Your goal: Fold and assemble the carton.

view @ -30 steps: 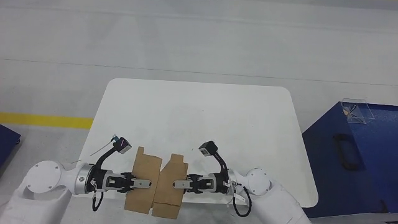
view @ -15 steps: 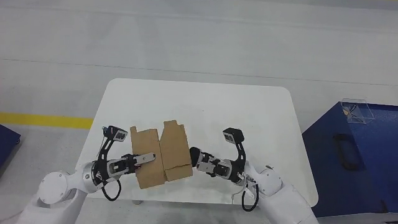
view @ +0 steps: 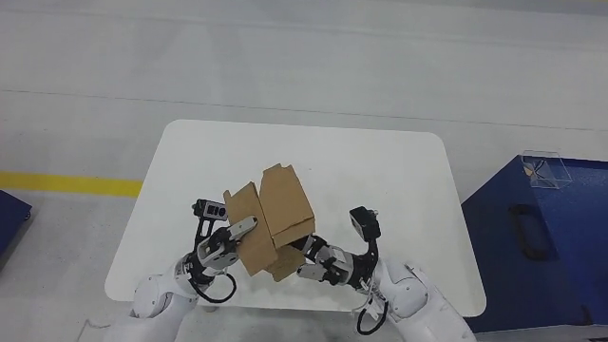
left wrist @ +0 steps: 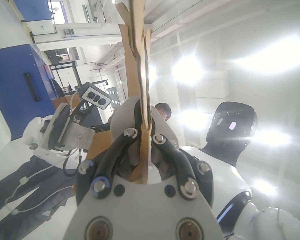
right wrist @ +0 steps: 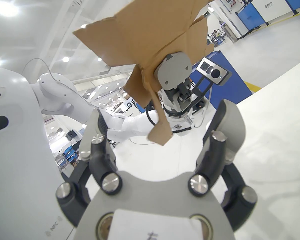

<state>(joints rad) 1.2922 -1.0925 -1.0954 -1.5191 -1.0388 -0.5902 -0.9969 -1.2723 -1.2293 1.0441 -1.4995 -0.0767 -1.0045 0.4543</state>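
Observation:
The brown flat carton [view: 274, 211] is held up off the white table [view: 380, 157], tilted, with its flaps loose. My left gripper [view: 237, 232] is shut on its lower left edge; in the left wrist view the cardboard [left wrist: 133, 58] runs edge-on between the closed fingers of that gripper [left wrist: 143, 116]. My right gripper [view: 307, 264] sits just under the carton's lower right corner. In the right wrist view this gripper [right wrist: 161, 112] is open, with a hanging flap of the carton [right wrist: 152, 33] above the gap and touching neither finger. The left gripper [right wrist: 173, 72] clamps the carton beyond it.
A blue cabinet [view: 541, 237] stands off the table's right side, with a small clear box [view: 544, 168] on it. Bare table surface lies behind the carton and to its right. Both arms are near the table's front edge.
The carton went from being held by both grippers at the front edge to being raised and tilted over the table. Both arms swung to the right and up; the right gripper now stands open below it.

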